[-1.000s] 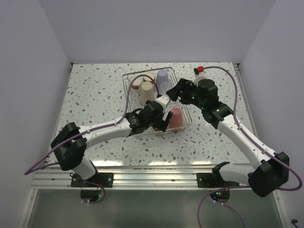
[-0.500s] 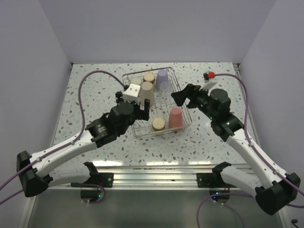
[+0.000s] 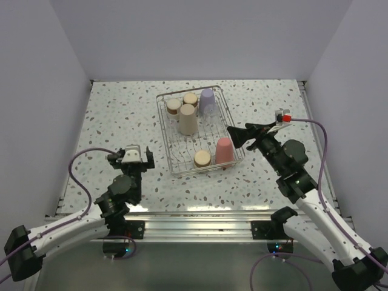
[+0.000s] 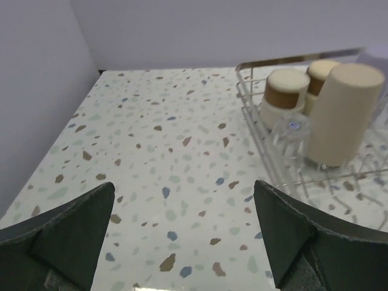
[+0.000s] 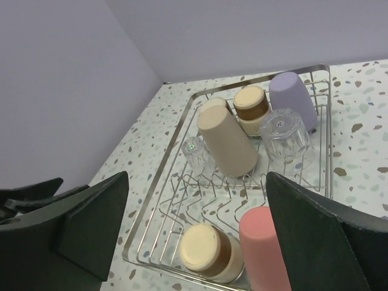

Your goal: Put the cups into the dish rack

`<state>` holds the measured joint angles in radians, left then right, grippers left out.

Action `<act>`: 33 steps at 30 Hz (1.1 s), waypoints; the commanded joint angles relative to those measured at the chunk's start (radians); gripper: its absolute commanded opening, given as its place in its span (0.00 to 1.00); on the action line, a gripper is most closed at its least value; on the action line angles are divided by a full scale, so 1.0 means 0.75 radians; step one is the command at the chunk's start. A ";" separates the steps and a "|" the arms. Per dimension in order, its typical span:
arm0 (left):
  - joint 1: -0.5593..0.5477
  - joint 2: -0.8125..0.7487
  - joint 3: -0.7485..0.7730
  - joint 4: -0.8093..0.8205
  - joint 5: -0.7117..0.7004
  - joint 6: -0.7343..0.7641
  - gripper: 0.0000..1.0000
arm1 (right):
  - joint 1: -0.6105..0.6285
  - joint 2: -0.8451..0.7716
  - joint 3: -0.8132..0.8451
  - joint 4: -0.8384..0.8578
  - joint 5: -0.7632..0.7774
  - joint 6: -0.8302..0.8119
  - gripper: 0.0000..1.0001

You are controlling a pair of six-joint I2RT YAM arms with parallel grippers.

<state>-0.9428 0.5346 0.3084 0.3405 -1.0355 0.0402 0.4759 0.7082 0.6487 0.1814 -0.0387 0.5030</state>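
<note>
R gripper point(image 3: 237, 137) spread, empty, just beside dish rack point(image 3: 206, 130) w/ cups point(image 3: 187, 119) inside; L gripper point(image 3: 131, 162) spread, farther off.

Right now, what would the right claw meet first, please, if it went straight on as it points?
Probably the salmon-pink cup in the dish rack, or its wire rim first; depth is unclear.

Lavender cup point(image 3: 207, 100), salmon-pink cup point(image 3: 224, 150), beige tumbler point(image 3: 188, 119), silver wire rack point(image 3: 210, 131), speckled table point(image 3: 121, 115) (blue, brown flecks)
</note>
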 commanded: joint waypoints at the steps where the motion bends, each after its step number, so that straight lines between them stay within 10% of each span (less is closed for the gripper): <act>1: 0.024 0.109 -0.204 0.646 -0.221 0.334 1.00 | 0.002 0.005 -0.004 0.077 0.031 -0.037 0.98; 10: 0.514 0.536 -0.360 0.992 -0.096 0.000 1.00 | 0.000 -0.052 -0.016 0.075 -0.020 -0.082 0.98; 22: 0.877 1.187 -0.289 1.585 0.080 0.163 1.00 | 0.000 -0.077 -0.057 0.104 -0.061 -0.131 0.98; 33: 0.981 1.142 -0.172 1.195 0.504 0.118 1.00 | 0.002 -0.046 -0.043 0.071 -0.051 -0.157 0.98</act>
<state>-0.2344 1.4357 0.2192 1.2076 -0.8265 0.1493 0.4759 0.6624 0.5934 0.2176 -0.0704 0.4122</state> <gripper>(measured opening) 0.997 0.983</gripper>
